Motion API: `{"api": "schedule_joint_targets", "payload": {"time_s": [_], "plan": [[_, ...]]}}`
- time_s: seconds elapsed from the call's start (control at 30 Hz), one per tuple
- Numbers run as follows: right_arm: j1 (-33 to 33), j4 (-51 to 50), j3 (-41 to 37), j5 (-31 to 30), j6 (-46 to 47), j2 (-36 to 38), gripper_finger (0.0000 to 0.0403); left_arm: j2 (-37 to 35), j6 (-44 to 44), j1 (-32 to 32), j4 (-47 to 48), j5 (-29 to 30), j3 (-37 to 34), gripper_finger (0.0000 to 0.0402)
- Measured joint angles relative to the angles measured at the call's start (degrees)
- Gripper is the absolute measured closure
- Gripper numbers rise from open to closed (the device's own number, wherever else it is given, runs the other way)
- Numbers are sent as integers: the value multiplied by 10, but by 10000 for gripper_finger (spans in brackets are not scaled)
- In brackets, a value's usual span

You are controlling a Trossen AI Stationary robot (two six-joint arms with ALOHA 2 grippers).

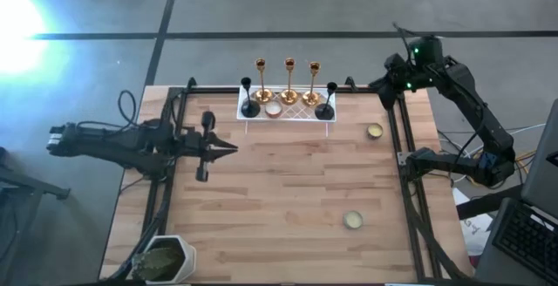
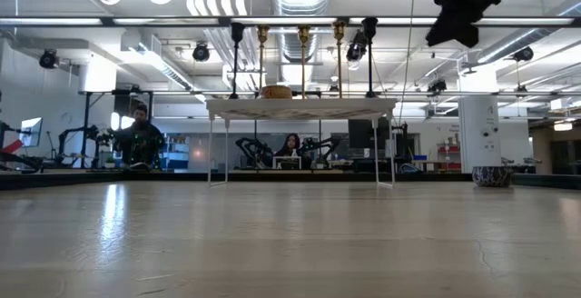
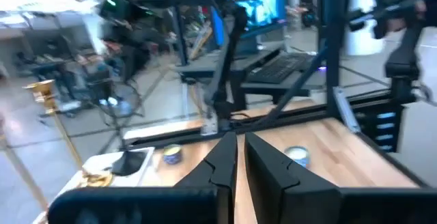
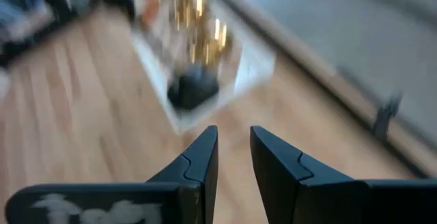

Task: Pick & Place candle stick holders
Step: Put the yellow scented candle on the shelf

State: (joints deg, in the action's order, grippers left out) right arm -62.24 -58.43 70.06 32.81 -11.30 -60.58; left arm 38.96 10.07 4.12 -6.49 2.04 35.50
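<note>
Looking down on the table, the white lattice tray (image 1: 288, 114) sits at the far edge and it is already well stocked: three tall gold candle stick holders (image 1: 289, 81) stand in a row along its back, a black bulb-based holder (image 1: 250, 99) stands at its left end and a second black holder (image 1: 325, 101) at its right end, and one low cream cup (image 1: 274, 109) rests on the tray between them. That makes six pieces on the tray, so by my reading most of the job is done. Two low round cups are left out on the bare wood: one cup (image 1: 375, 131) lies near the tray's right end, and the other cup (image 1: 353, 220) lies well apart, towards the near side of the table. The left gripper (image 1: 228, 149) hangs over the left half of the table, fingers pressed together and holding nothing. The right gripper (image 4: 232, 157) hovers high near the table's far right corner, looking down on the tray's black-holder end; its fingers stand a narrow gap apart with nothing between them. A white pot with a green plant (image 1: 166, 258) waits at the near left corner. What remains, I judge, is fetching those two loose cups.
</note>
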Motion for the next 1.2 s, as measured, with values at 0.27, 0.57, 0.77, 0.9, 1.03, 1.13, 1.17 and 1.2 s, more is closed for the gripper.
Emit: {"api": "schedule_joint_targets", "payload": {"time_s": [0.27, 0.57, 0.77, 0.9, 1.03, 1.13, 1.17, 1.2], "plan": [[5, -173, -6, -76, 19, 21, 346, -68, 3, 0, -96, 9, -153, 368], [23, -177, -88, -47, 48, 89, 352, -126, -7, -2, -147, 7, -260, 368], [35, -171, -184, -99, 71, 103, 333, -156, -3, -12, -151, 11, -307, 368], [35, -130, -224, -125, 77, 101, 320, -170, -10, -14, -160, 11, -336, 368], [35, -86, -246, -126, 75, 92, 308, -180, -14, -15, -154, 11, -349, 368], [35, -80, -249, -129, 58, 68, 293, -181, -14, -16, -145, 19, -349, 368], [35, -80, -249, -130, 52, 57, 286, -181, -11, -16, -143, 22, -350, 368], [35, -80, -249, -130, 47, 45, 279, -181, -5, -16, -143, 25, -350, 368]]}}
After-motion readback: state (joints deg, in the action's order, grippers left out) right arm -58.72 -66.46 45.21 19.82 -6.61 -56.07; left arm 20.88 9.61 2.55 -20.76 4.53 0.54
